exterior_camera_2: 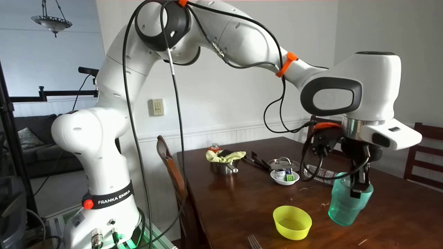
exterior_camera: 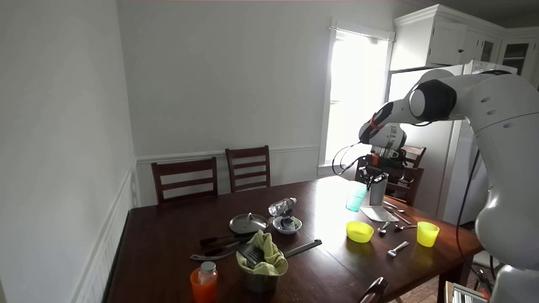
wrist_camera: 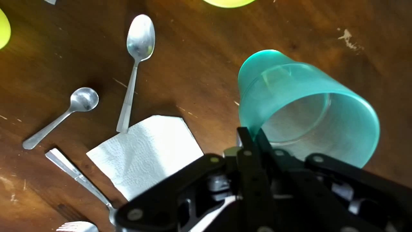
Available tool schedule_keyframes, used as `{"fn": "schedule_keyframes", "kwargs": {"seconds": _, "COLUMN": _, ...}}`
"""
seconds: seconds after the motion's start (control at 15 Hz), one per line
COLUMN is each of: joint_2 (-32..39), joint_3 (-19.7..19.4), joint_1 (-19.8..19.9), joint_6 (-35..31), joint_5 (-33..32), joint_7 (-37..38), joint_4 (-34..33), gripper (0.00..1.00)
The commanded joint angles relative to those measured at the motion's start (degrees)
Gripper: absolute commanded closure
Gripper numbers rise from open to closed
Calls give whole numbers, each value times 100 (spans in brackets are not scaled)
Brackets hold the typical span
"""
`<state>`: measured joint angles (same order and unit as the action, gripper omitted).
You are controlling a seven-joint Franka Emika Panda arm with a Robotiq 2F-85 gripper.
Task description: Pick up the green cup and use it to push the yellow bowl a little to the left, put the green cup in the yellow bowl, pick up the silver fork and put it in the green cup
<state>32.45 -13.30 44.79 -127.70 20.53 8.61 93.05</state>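
My gripper (exterior_camera: 369,185) is shut on the rim wall of the green cup (exterior_camera: 356,197). In the wrist view the fingertips (wrist_camera: 252,134) pinch the wall of the green cup (wrist_camera: 273,80), one inside and one outside. The cup is tilted and above the table in both exterior views, also here (exterior_camera_2: 347,205). The yellow bowl (exterior_camera: 359,232) is upright on the table beside and below the cup; it also shows here (exterior_camera_2: 292,226) and as an edge in the wrist view (wrist_camera: 229,2). A silver fork (exterior_camera: 397,249) lies near the bowl; its tines show here (exterior_camera_2: 254,242).
A yellow cup (exterior_camera: 428,234), several spoons (wrist_camera: 140,38), another fork (wrist_camera: 77,227) and a white napkin (wrist_camera: 148,154) are nearby. A grey upright object (exterior_camera: 378,192) is beside the gripper. A white bowl (exterior_camera: 287,225), bottle (exterior_camera: 282,206), pot (exterior_camera: 261,281) and orange cup (exterior_camera: 204,287) stand farther off.
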Motion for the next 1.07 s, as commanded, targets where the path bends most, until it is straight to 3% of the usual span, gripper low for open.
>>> {"fn": "schedule_keyframes", "kwargs": {"seconds": 0.0, "joint_2": -558, "joint_3": -113, "joint_1": -133, "joint_6": 530, "joint_5": -103, "joint_7": -50, "joint_4": 399, "gripper": 99}}
{"fn": "schedule_keyframes", "kwargs": {"seconds": 0.4, "joint_2": -1013, "joint_3": -332, "joint_1": -506, "joint_6": 1001, "joint_5": -580, "joint_7": -198, "joint_4": 1031, "gripper": 99}}
{"fn": "schedule_keyframes", "kwargs": {"seconds": 0.73, "joint_2": -1098, "joint_3": -542, "joint_1": -878, "joint_6": 798, "joint_5": -1067, "joint_7": -228, "joint_4": 1535, "gripper": 99}}
{"fn": "schedule_keyframes", "kwargs": {"seconds": 1.0, "joint_2": -1095, "joint_3": -620, "joint_1": -1108, "joint_6": 190, "joint_5": -1096, "joint_7": -266, "joint_4": 1935, "gripper": 99}}
